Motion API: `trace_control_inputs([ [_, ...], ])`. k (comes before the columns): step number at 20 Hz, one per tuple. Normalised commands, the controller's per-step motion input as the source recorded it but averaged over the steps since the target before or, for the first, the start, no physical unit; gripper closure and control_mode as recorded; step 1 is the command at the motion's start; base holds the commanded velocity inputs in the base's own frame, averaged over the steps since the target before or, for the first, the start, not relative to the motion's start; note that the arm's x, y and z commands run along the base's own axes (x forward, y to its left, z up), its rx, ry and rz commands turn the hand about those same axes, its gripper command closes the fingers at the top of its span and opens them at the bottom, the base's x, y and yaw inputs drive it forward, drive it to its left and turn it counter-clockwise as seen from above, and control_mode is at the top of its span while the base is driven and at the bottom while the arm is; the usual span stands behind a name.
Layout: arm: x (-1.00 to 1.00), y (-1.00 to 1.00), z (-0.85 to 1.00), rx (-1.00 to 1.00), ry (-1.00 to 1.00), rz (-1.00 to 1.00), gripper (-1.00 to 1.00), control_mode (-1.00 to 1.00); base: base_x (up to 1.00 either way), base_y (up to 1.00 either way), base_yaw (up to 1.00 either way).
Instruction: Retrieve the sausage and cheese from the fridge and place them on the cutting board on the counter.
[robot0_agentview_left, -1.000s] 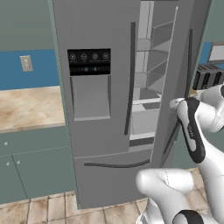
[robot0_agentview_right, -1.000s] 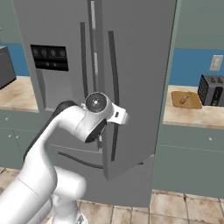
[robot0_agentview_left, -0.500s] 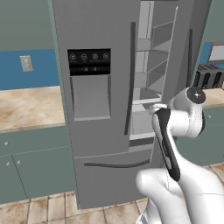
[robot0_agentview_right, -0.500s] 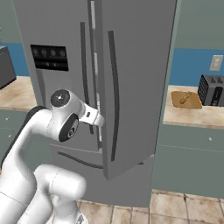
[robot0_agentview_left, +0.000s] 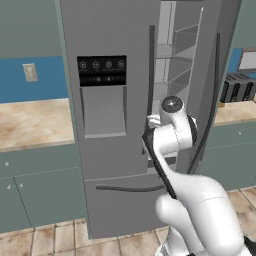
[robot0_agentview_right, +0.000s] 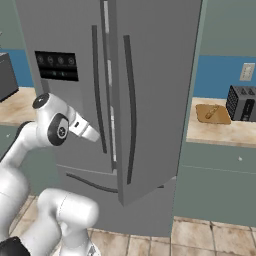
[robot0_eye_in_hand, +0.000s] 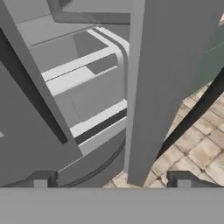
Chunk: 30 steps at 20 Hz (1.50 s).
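Note:
The grey steel fridge (robot0_agentview_left: 105, 30) stands with its left door shut and its right door (robot0_agentview_right: 150, 75) partly swung out, baring grey shelves (robot0_agentview_left: 175, 75). My gripper (robot0_agentview_right: 95, 135) is at the gap between the two doors, at mid height. In the hand view the gripper (robot0_eye_in_hand: 112, 180) is open, its tips wide apart, and the edge of the right door (robot0_eye_in_hand: 166, 65) runs up between them with shelves (robot0_eye_in_hand: 83, 74) to the left. The sausage and the cheese are hidden. The orange-brown cutting board (robot0_agentview_right: 212, 113) lies on the counter (robot0_agentview_right: 225, 131) right of the fridge.
A pale stick-shaped item (robot0_agentview_right: 211, 111) lies on the board. A black-and-silver toaster (robot0_agentview_right: 243, 102) stands beside it. More beige counter (robot0_agentview_left: 30, 122) runs left of the fridge over grey-green cabinets (robot0_agentview_left: 40, 195). The floor is tiled (robot0_agentview_right: 210, 240).
My arm has swung left, from outside the open right door to the gap between the doors. The door and the base have stayed where they were.

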Motion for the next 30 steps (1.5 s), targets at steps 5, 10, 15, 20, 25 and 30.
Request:
trace_control_inputs([
  [5, 0.54, 0.11, -0.2, 0.02, -0.01, -0.45, -1.0, -1.0, 0.0, 0.0, 0.0],
  [10, 0.41, 0.09, -0.28, 0.27, -0.02, -0.54, -1.0, -1.0, 0.0, 0.0, 0.0],
  [15, 0.2, -0.21, -0.13, 0.27, -0.01, -0.33, -1.0, -1.0, 0.0, 0.0, 0.0],
  [20, 0.03, -0.22, -0.23, 0.25, -0.13, -0.35, -1.0, -1.0, 0.0, 0.0, 0.0],
  [25, 0.0, -0.32, -0.3, 0.14, -0.11, -0.44, -1.0, -1.0, 0.0, 0.0, 0.0],
  [30, 0.09, -0.24, -0.18, 0.15, -0.09, -0.41, -1.0, -1.0, 0.0, 0.0, 0.0],
])
